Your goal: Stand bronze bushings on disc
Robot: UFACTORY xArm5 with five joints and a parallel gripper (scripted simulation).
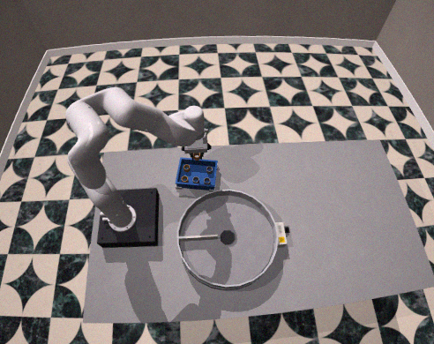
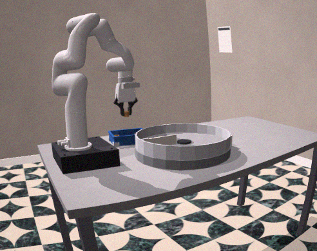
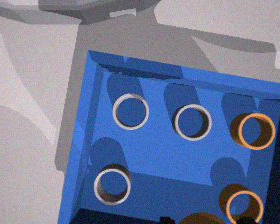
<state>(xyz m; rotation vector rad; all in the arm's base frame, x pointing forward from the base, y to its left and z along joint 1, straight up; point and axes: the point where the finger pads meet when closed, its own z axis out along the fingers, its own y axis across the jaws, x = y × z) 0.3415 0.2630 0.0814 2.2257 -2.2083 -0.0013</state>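
My gripper (image 2: 127, 112) is shut on a bronze bushing (image 2: 127, 113) and holds it high above the blue crate (image 2: 124, 136). In the top view the gripper (image 1: 197, 155) hangs over the crate's (image 1: 197, 173) far edge. The wrist view looks down into the crate (image 3: 181, 150): three steel bushings (image 3: 130, 111) (image 3: 192, 122) (image 3: 112, 186) and two bronze bushings (image 3: 255, 131) (image 3: 243, 205) stand upright in it. The held bushing (image 3: 201, 219) shows only at the bottom edge. The turntable's grey disc (image 1: 235, 260) with its dark hub (image 1: 228, 237) lies in front of the crate.
A raised rim (image 2: 184, 154) rings the turntable, and a thin bar (image 1: 199, 236) runs from the rim to the hub. A small white box (image 1: 280, 234) sits at the turntable's right. The arm's black base (image 1: 129, 216) stands left of the turntable.
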